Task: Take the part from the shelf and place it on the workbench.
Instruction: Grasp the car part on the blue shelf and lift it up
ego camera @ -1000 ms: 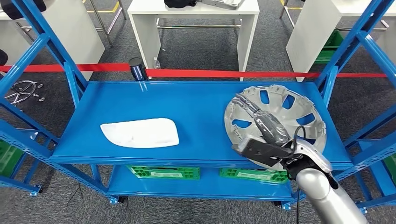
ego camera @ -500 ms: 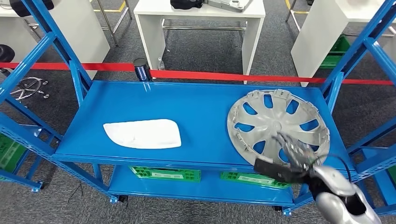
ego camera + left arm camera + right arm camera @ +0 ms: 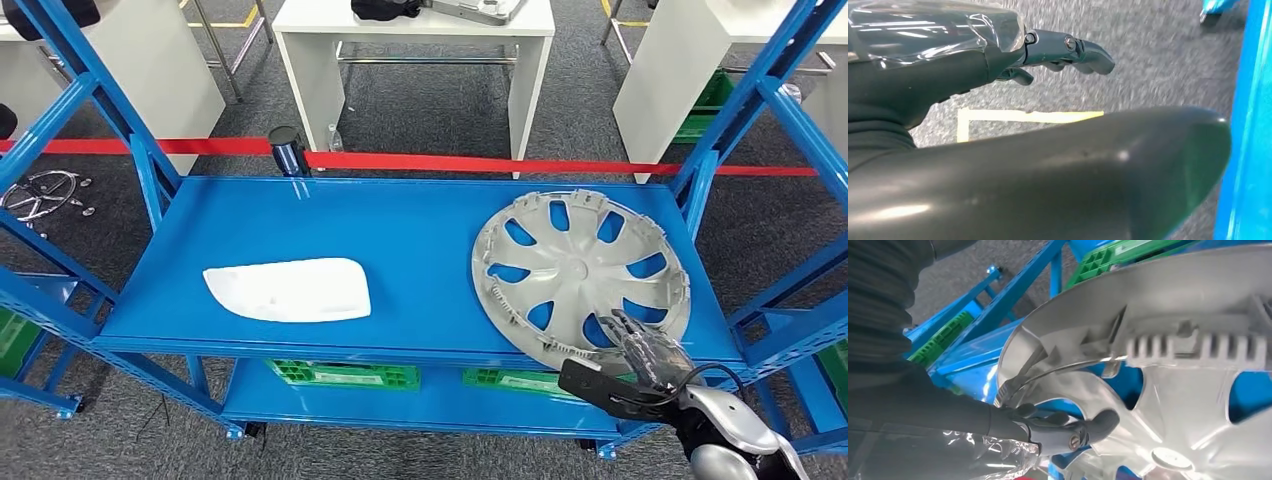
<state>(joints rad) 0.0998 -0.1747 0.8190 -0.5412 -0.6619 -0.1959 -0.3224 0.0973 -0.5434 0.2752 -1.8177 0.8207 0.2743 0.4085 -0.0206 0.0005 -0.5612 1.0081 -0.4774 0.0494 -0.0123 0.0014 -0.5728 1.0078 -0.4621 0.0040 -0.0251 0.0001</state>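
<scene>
A: Where is the part now?

B: The silver wheel cover (image 3: 580, 275) lies flat on the blue shelf (image 3: 400, 230), at the right end, inner side up. Its near edge reaches the front lip of the shelf.

A: And the right hand?

B: The right hand (image 3: 640, 355) is at the near rim of the cover, approx. at the front-right edge. In the right wrist view the dark fingers (image 3: 1068, 427) reach over the rim and lie on the cover's inner face (image 3: 1173, 340), curled a bit. If they really clamp the rim or only touch it, I cannot tell; the thumb is hidden.

A: Left hand?

B: The left hand (image 3: 998, 55) hangs over grey carpet with a yellow tape line (image 3: 1028, 116), next to a blue frame post (image 3: 1248, 125). Fingers are slightly bent and apart, nothing in them.

A: Other things on the shelf?

B: A white flat part (image 3: 288, 289) lies at the left, well apart from the cover. Green crates (image 3: 345, 374) are on the lower level. Behind the shelf a red barrier tape (image 3: 500, 162) runs across, and a white table (image 3: 410, 50) stands further back.
</scene>
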